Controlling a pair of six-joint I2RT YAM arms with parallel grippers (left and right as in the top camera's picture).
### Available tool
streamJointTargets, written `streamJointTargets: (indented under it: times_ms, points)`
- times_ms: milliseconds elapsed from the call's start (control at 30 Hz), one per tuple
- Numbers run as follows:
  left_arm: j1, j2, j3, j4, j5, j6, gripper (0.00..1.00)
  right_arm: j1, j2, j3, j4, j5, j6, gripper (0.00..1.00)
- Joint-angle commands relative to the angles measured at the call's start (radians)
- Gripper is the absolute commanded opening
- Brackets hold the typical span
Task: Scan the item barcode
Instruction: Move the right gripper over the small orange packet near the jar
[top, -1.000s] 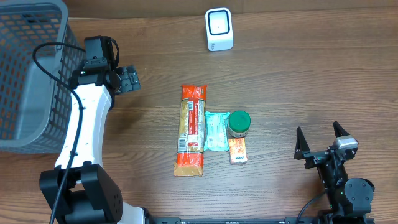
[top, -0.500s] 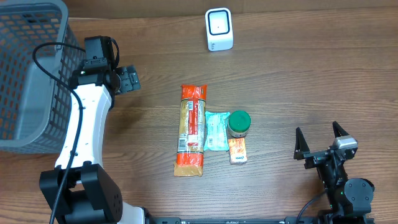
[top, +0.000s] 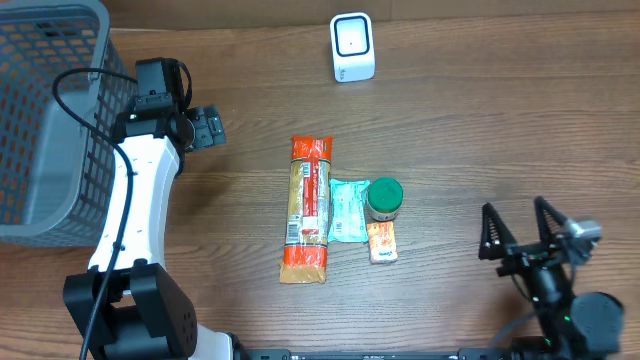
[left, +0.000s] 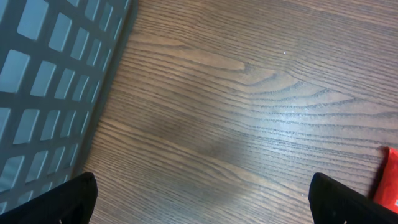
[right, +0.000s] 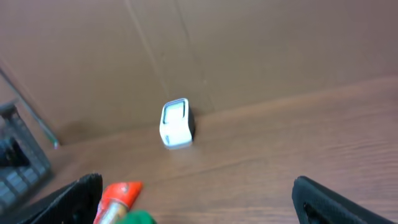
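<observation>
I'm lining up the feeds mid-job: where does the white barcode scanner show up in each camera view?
Overhead: the white barcode scanner stands at top centre.
Left wrist: not in it; mostly wood and the basket mesh.
Right wrist: left of centre, just below mid-height.
Shared landmark: the orange-ended packet. Its tip shows at bottom left in the right wrist view, and it is probably the red sliver at the left wrist view's right edge.

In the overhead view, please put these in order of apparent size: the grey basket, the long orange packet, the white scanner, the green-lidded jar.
1. grey basket, largest, though the frame cuts it off
2. long orange packet
3. white scanner
4. green-lidded jar, smallest
</observation>
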Motion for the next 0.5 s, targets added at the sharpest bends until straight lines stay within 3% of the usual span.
streamJointTargets:
  times_ms: [0,267,467]
  points:
    - [-0.002,0.001,0.016,-0.002,-0.006,-0.003,1.00,-0.005,0.077,0.201,-0.093,0.072,-0.007,1.00]
    - [-0.002,0.001,0.016,-0.002,-0.006,-0.003,1.00,-0.002,0.547,0.761,-0.484,0.039,-0.046,1.00]
    - [-0.002,0.001,0.016,-0.003,-0.006,-0.003,1.00,-0.002,0.935,1.187,-0.948,0.014,-0.046,1.00]
